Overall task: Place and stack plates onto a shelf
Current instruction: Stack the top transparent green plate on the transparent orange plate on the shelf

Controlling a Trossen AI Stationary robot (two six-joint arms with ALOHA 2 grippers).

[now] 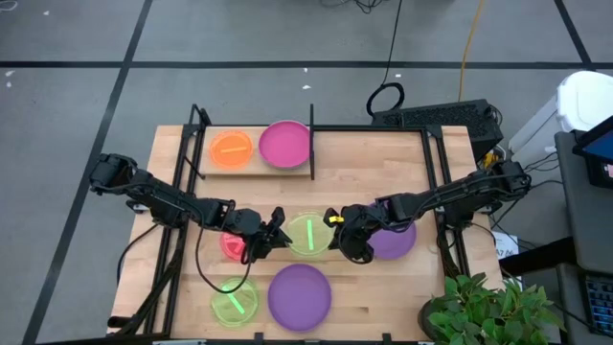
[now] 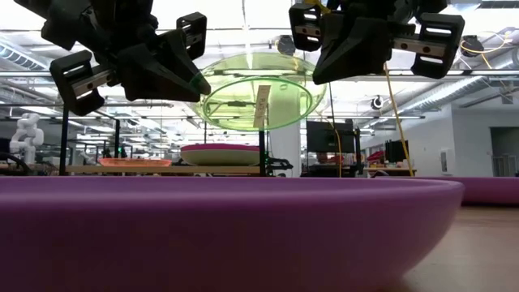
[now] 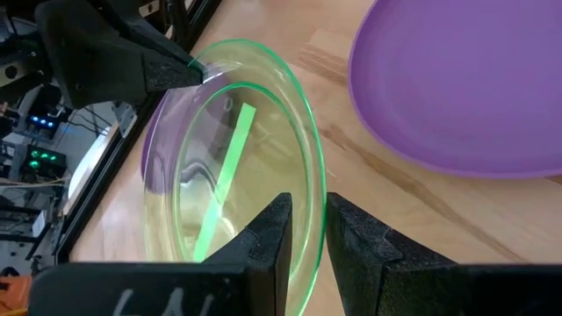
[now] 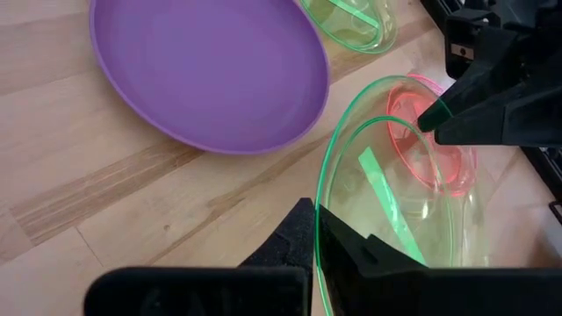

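I've got both tools on the same translucent neon-green round plastic plate (image 1: 308, 234) — it hangs clear above the middle of the wooden desk (image 1: 383, 153). The left tool (image 1: 280, 231) is slightly open around one edge of its rim, the right tool (image 1: 336, 230) pinches the opposite edge, fingers pressed tight on the thin plastic. Under the left arm sits a translucent red plate (image 1: 231, 245); a large opaque purple plate (image 1: 299, 295) and another neon-green plate (image 1: 234, 300) lie at the near edge. On the narrow wooden shelf (image 1: 255, 172) — an orange plate (image 1: 231, 149) beside a magenta plate (image 1: 284, 144).
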